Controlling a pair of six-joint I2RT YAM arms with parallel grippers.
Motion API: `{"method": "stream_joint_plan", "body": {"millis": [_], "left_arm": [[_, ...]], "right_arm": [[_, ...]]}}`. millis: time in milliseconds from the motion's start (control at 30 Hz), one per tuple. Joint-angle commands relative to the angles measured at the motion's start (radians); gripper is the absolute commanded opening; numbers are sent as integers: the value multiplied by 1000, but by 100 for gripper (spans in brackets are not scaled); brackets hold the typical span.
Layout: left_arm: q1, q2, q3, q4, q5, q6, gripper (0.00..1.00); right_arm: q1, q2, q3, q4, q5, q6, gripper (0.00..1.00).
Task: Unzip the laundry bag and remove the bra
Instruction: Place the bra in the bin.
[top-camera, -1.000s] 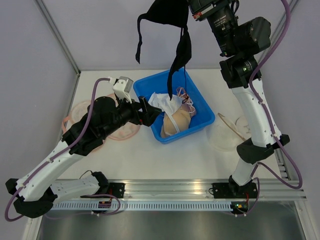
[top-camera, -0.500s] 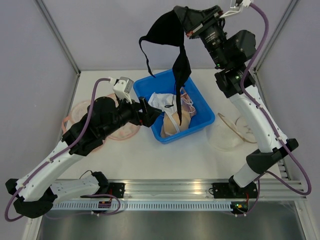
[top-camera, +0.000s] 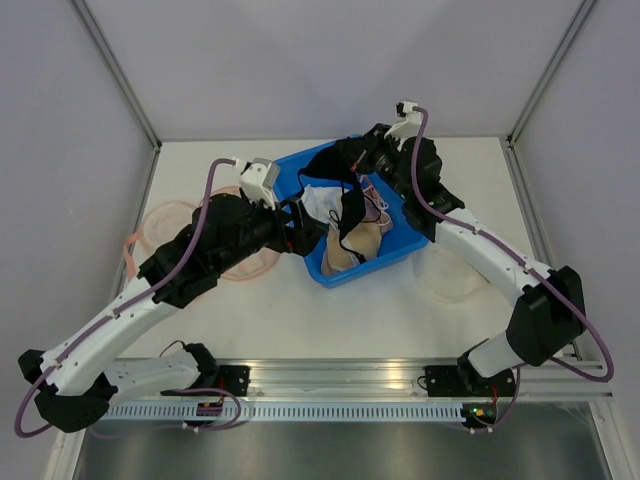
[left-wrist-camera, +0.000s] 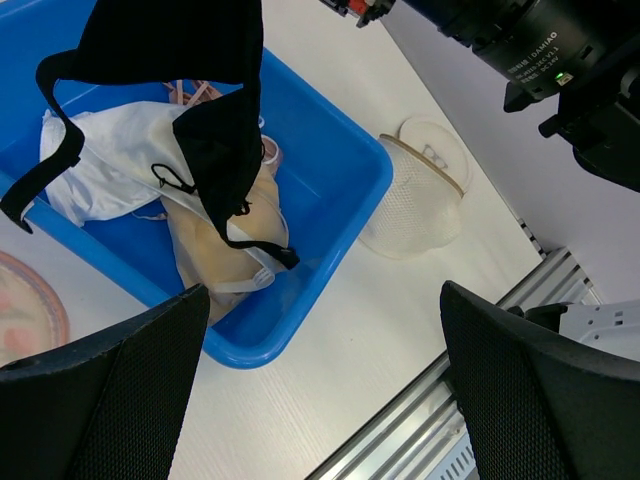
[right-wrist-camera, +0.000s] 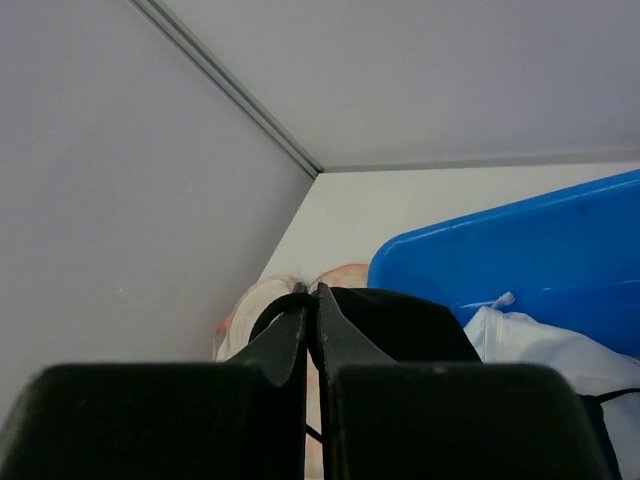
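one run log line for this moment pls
right gripper: shut on black bra | bra: dangling into blue bin | left gripper: open, empty, beside bin

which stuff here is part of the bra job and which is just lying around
Job: black bra, held in the right jaws; pink mesh bag; white mesh bag; blue bin.
Lying about: white cloth, beige garment.
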Motion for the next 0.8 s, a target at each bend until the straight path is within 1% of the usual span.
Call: {"method": "stream_joint_plan", "body": {"millis": [0,33,167,267,300,333,400,433,467,533,600,667,700,733,767], "left_arm": [[5,18,-1,38,-22,-21,99],[5,25,3,39,-22,-20,99],[5,35,8,38,-21,-24,99],[5,46,8,38,-32,-24,99],[5,55,11,38,-35,-27,99],[7,60,17,38,-36,-28,99],[5,74,25,39,-36,-31,99],[5,90,31,39,-36,-32,99],[5,98,34,42,-38,-34,99],[5,129,45,45,-36,-32,99],[5,155,48,47,-33,-38,99],[5,169,46,53,-36,-47,99],[5,176,49,55,-38,-52,99],[7,192,51,58,-39,-54,99],[5,196,52,59,-44,-57,99]], "right_arm": [[2,29,13,134,28,-53,0],[2,74,28,134,21,-59,1],[2,160,84,128,4,-97,0],[0,186,78,60,63,-155,1],[-2,186,71,36,146,-180,0],[-3,181,46,-10,187,-189,0],[-2,154,10,-50,277,-203,1],[-3,140,-8,-69,364,-205,0],[-3,123,-48,-99,412,-205,0],[-3,70,-106,-112,481,-230,0],[-3,22,-133,-138,514,-263,0],[-3,4,-136,-159,505,-286,1],[-3,5,-122,-196,527,-286,0],[-3,13,-73,-290,558,-271,0],[-3,20,-61,-341,611,-271,0]]}}
